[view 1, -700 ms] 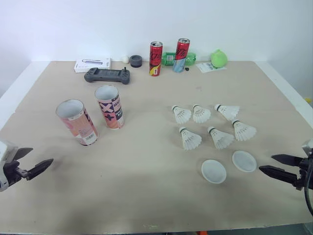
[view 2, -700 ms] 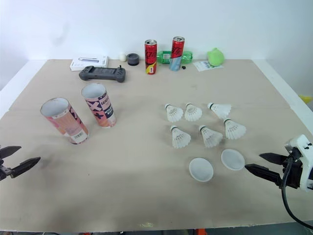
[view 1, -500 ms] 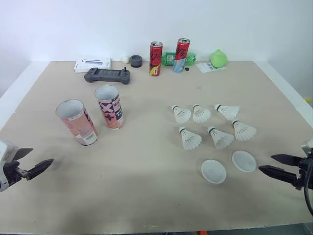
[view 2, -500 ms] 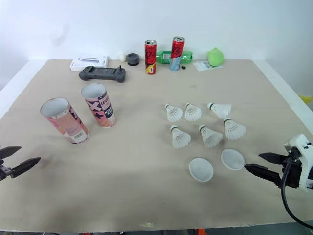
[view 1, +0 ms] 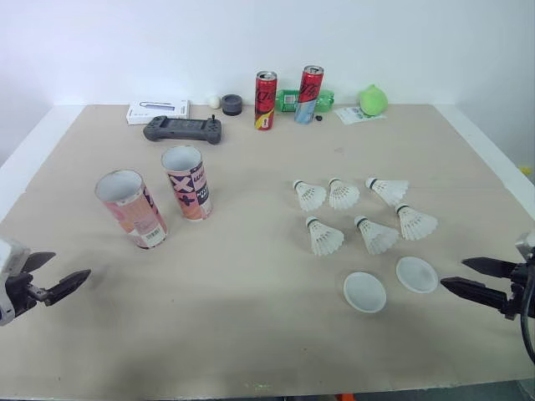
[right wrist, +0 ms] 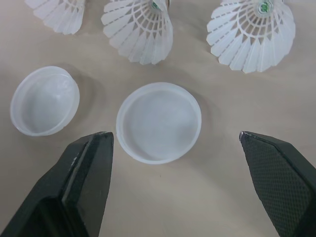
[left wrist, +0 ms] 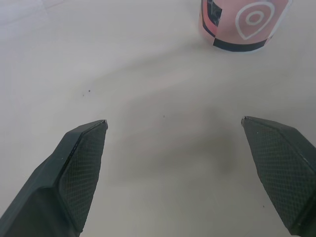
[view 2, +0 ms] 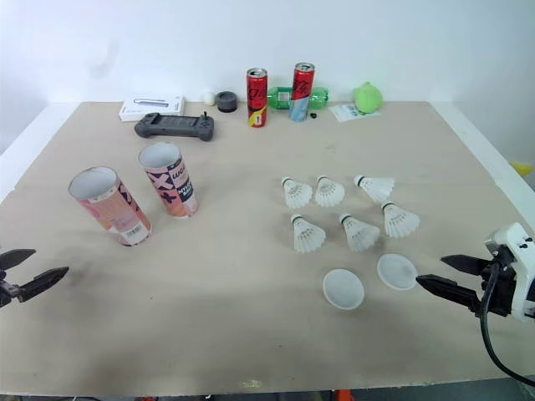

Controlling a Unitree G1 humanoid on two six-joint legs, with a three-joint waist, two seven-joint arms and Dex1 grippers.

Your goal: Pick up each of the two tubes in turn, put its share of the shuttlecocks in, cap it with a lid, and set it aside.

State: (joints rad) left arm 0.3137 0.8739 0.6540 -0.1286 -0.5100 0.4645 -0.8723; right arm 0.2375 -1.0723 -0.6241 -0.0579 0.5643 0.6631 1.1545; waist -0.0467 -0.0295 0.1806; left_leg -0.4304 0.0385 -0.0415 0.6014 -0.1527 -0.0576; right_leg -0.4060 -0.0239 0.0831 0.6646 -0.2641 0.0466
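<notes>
My left pincer (view 1: pixel 71 265) hangs spread and empty, nearer me than the pink tube (view 1: pixel 132 209) and well apart from it. The second tube (view 1: pixel 187 182) stands just right of the pink tube. Both tubes have open mouths. Well to the right of the pink tube lie six shuttlecocks (view 1: pixel 324 239) and two lids (view 1: pixel 364 291), and my right pincer (view 1: pixel 453 272) is spread beside the outer lid. I judge that an off-centre squeeze could topple the tall, light pink tube.
</notes>
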